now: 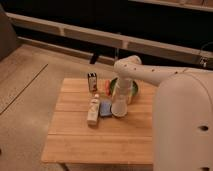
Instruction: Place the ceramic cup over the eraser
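Jaw state can't be told. Gripper (pixel 122 94) is held at top of white cup (pixel 119 106); blue eraser (pixel 105 108) is set just beside it on wood table (pixel 75 145).

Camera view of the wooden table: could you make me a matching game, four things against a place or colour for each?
Things:
1. ceramic cup
2. eraser
3. white bottle
4. gripper

Descriptions:
A. blue and flat
B. lying down, left of the eraser in the picture
C. at the top of the ceramic cup
D. white, right of the eraser in the picture

Pairs: 1-D, 2-A, 3-B, 4-C.
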